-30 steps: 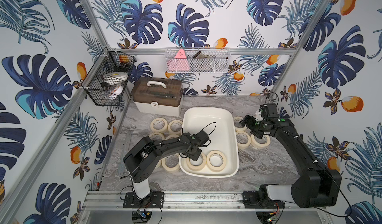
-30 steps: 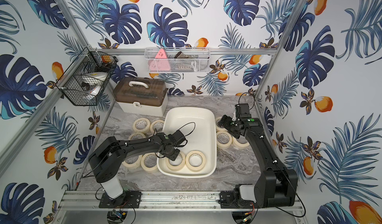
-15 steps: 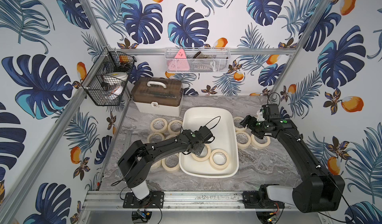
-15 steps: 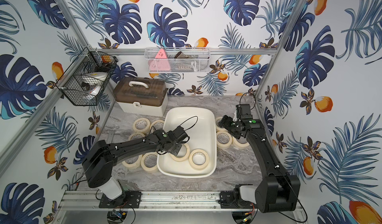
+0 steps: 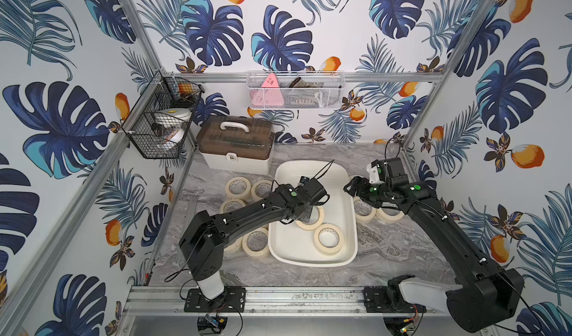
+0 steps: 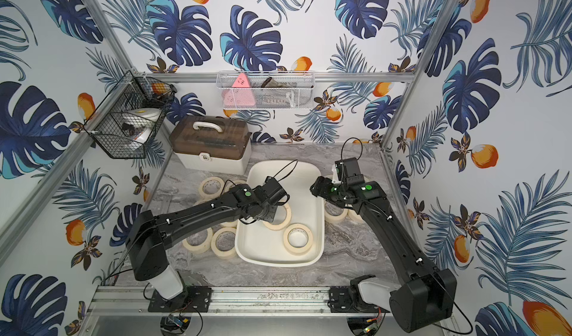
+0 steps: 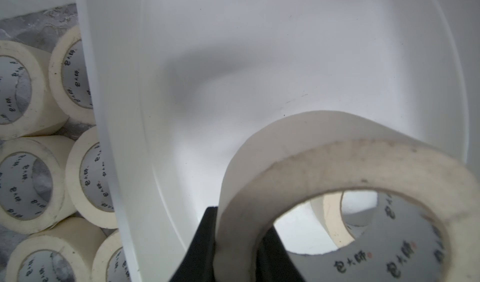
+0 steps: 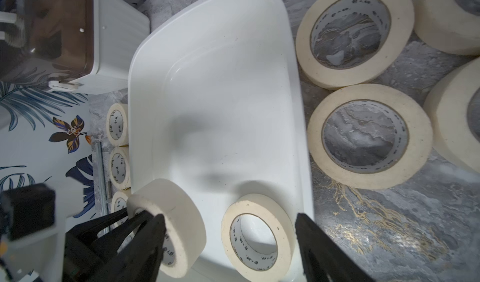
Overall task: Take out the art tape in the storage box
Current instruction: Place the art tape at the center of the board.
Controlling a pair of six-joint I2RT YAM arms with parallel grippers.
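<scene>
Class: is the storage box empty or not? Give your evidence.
Not empty. One roll lies flat in the box; a second roll, tilted, is gripped by the left end effector over it.

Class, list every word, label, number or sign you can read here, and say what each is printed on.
"包大師", as best it reads, repeated in dark print inside the core of the gripped tape roll.
The same print on the table rolls: too blurred to confirm.
Marks on the pink triangle in the mesh basket: too small to read.
</scene>
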